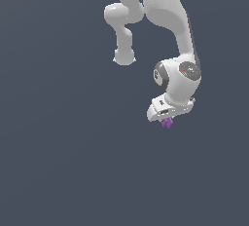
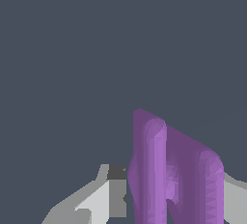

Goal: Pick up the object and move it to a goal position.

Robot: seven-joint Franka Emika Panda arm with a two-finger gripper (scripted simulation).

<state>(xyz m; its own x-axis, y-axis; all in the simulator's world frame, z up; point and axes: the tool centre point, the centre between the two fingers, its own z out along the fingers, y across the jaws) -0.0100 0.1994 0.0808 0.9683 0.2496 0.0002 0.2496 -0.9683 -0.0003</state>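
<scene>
The object (image 1: pixel 167 122) is a tiny bright purple piece that pokes out just under the white gripper (image 1: pixel 165 119) in the exterior view. Seen from the wrist, the object (image 2: pixel 173 175) fills the space between the two grey fingers (image 2: pixel 103 201) as a pair of upright purple bars joined across the top. The gripper (image 2: pixel 173 203) is shut on it, one finger pressing each side. The white arm hangs down from the top of the exterior view, with the hand tilted.
Only a flat dark grey-blue background (image 1: pixel 58 147) surrounds the arm. The arm's base and shoulder stand toward the exterior view's left of the hand.
</scene>
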